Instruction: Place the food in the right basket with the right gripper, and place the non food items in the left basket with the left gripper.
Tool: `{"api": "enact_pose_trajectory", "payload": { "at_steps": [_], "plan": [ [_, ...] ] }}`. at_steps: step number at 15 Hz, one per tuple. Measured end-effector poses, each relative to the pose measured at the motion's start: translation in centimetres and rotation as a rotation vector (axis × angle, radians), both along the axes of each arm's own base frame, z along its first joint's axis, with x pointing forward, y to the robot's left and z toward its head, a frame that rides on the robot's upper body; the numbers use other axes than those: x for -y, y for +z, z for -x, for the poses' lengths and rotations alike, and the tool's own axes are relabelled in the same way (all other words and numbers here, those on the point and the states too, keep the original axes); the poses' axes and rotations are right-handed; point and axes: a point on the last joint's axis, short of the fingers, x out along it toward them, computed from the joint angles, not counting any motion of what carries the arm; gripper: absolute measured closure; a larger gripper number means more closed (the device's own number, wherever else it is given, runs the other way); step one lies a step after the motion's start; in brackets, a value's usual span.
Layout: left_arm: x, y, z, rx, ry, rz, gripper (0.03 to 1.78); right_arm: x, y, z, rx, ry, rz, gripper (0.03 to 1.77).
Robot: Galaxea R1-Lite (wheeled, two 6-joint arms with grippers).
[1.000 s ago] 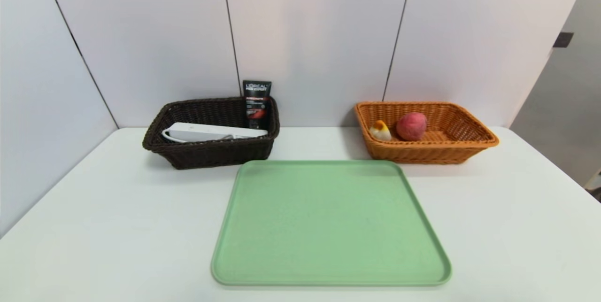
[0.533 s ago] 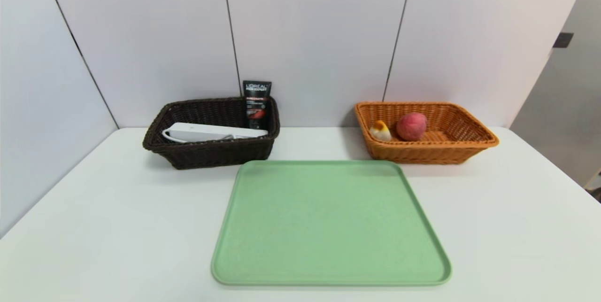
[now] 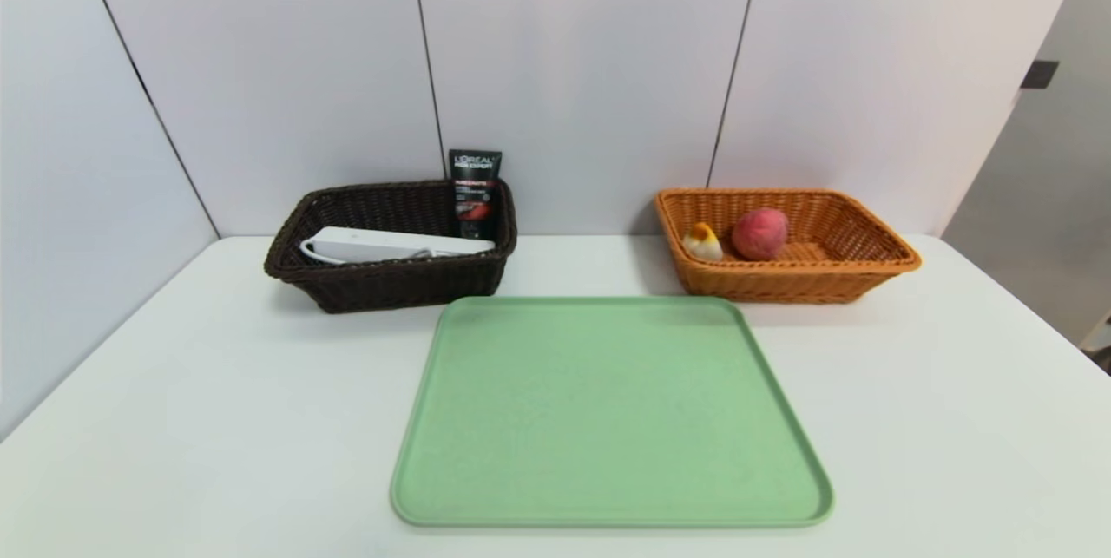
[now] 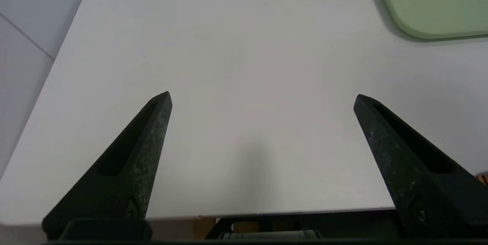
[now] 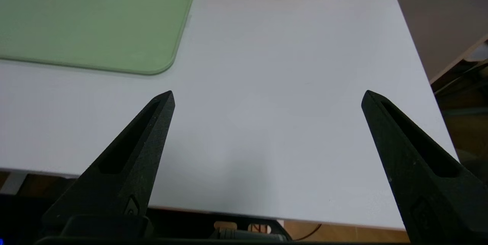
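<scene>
The left gripper (image 4: 263, 100) is positioned above the near left part of the table (image 3: 217, 410), at about 8 o'clock from the tray; its fingers are spread, with nothing between them. The right gripper (image 5: 269, 98) is positioned above the near right part of the table, at about 4 o'clock from the tray; its fingers are likewise spread and hold nothing.

The green tray (image 3: 612, 410) lies flat at the centre of the table.

The dark brown basket (image 3: 408, 285) is located at 11 o'clock from the tray. It contains the white power strip (image 3: 391, 244), laid lengthwise with its cord (image 3: 317, 254) alongside, and the black tube (image 3: 475, 189), which stands upright at the basket's 3 o'clock end and projects above the rim.

The orange-tan basket (image 3: 790, 285) is located at 1 o'clock from the tray. It contains the pale lump with the orange-yellow top (image 3: 704, 244), at the basket's 9 o'clock end, and the peach (image 3: 760, 234), just beside it toward 3 o'clock.
</scene>
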Motion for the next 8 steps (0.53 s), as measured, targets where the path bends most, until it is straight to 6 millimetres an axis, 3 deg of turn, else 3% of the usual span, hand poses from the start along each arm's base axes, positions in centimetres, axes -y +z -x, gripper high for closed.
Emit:
{"api": "enact_pose_trajectory", "payload": {
  "at_steps": [5, 8],
  "plan": [
    [0.1, -2.8, -1.6, 0.216, -0.045, 0.007, 0.12, 0.2, -3.4, -3.7, 0.225, -0.015, 0.022, 0.1],
    [0.1, -4.7, -2.4, 0.185, -0.03, 0.007, 0.12, 0.2, -6.5, -4.7, 0.222, -0.01, 0.028, 0.1]
  ]
}}
